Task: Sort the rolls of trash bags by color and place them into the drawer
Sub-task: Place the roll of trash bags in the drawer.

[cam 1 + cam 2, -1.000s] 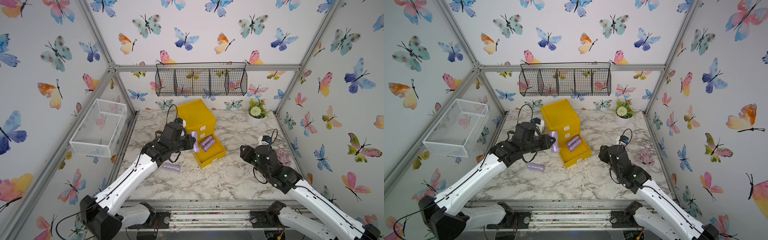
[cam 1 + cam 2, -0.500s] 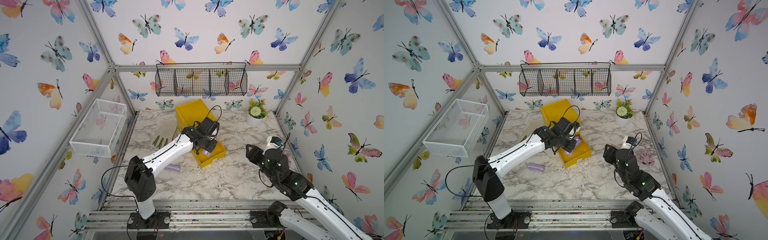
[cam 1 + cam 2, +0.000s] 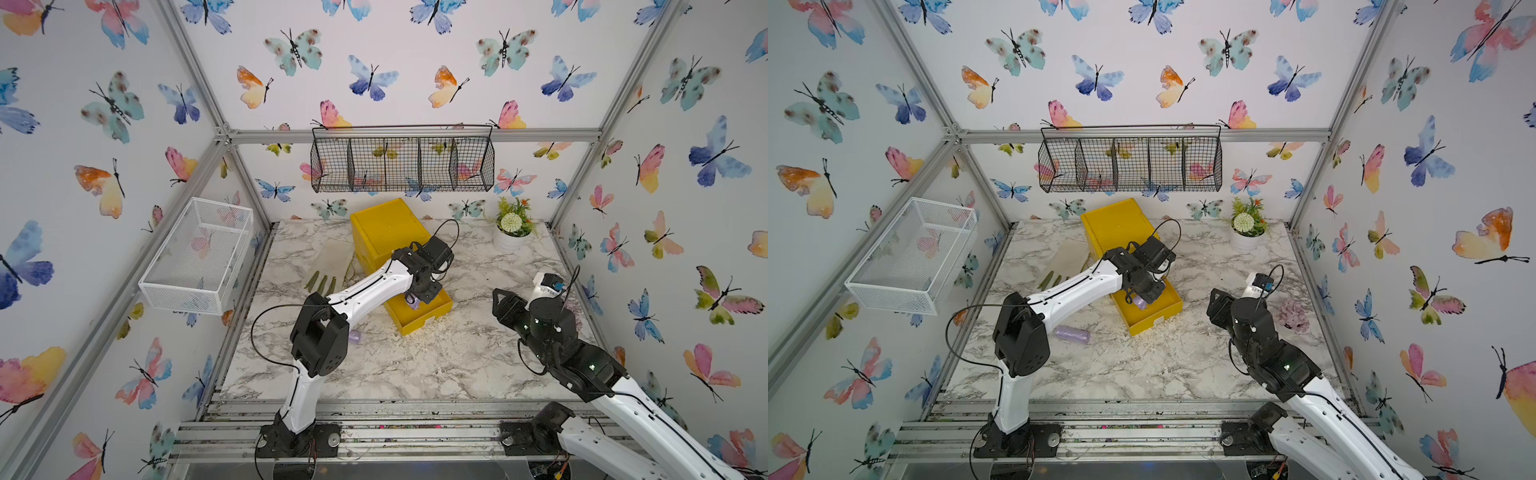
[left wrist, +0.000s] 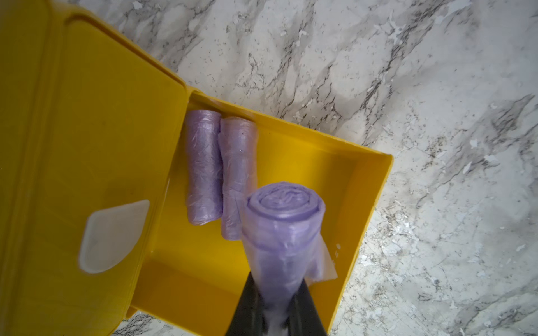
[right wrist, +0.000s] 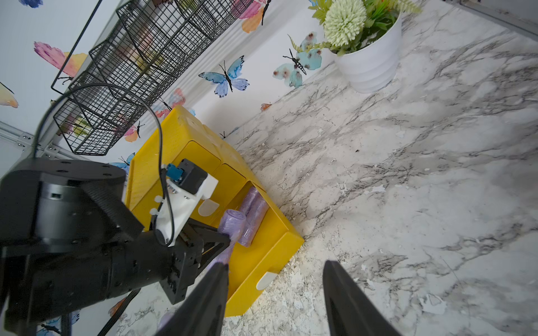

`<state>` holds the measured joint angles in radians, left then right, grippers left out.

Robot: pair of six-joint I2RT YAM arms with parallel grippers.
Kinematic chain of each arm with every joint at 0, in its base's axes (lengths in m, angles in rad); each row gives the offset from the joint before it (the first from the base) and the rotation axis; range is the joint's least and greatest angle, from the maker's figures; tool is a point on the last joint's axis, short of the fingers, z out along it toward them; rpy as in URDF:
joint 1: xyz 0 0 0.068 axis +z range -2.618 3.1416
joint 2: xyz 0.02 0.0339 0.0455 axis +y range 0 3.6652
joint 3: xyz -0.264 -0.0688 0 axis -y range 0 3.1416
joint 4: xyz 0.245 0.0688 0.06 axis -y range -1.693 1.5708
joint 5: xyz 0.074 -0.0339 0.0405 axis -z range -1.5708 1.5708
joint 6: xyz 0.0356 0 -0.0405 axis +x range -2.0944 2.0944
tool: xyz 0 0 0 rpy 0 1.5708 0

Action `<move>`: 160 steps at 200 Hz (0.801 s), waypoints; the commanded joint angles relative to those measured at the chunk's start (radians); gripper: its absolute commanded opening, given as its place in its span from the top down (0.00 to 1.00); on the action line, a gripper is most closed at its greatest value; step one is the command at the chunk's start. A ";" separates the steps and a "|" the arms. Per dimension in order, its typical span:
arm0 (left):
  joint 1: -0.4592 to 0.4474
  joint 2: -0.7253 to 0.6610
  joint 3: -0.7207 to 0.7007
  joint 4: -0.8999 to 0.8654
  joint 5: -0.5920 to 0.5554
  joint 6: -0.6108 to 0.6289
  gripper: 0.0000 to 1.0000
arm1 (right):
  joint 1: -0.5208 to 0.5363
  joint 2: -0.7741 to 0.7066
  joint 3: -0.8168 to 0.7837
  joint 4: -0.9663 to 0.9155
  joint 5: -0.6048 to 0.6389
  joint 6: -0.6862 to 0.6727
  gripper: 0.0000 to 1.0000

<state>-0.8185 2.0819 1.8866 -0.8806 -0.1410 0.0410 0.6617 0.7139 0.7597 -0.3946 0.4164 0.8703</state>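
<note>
Here a loose lilac roll (image 3: 1072, 333) lies on the desk (image 3: 1163, 365) short of the yellow drawer (image 3: 1154, 319), the right tool (image 5: 275, 265) gapes empty beside it, the left tool (image 4: 276, 291) clamps a second roll (image 4: 283, 221) above it, two more rolls (image 4: 203, 168) lying inside

1. Four purple rolls (image 5: 254, 215): held roll (image 4: 283, 232) in the left tool (image 4: 276, 279); two drawer rolls (image 4: 203, 168) just beyond its tip; desk roll (image 3: 1072, 333) well behind it.
2. One drawer unit (image 3: 386, 232).
3. One glove (image 3: 332, 262).
4. One potted plant (image 3: 513, 226).
5. Two baskets: black basket (image 3: 403, 164), white basket (image 3: 199, 253).
</note>
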 commanded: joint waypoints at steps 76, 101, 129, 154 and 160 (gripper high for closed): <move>-0.004 0.164 0.112 -0.015 -0.011 -0.059 0.91 | -0.004 -0.034 -0.017 -0.058 0.027 -0.002 0.43; -0.001 0.198 0.137 -0.027 -0.025 -0.067 0.89 | -0.004 -0.032 -0.022 -0.054 0.024 -0.001 0.43; 0.000 0.233 0.166 -0.037 -0.028 -0.070 0.87 | -0.004 -0.030 -0.023 -0.053 0.023 0.001 0.43; 0.001 0.265 0.194 -0.056 -0.050 -0.072 0.85 | -0.004 -0.030 -0.023 -0.053 0.023 0.001 0.43; 0.001 0.268 0.200 -0.058 -0.056 -0.073 0.84 | -0.003 -0.029 -0.023 -0.053 0.024 0.001 0.43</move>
<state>-0.8185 2.3173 2.0552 -0.8963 -0.1600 -0.0204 0.6617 0.6895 0.7429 -0.4343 0.4206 0.8707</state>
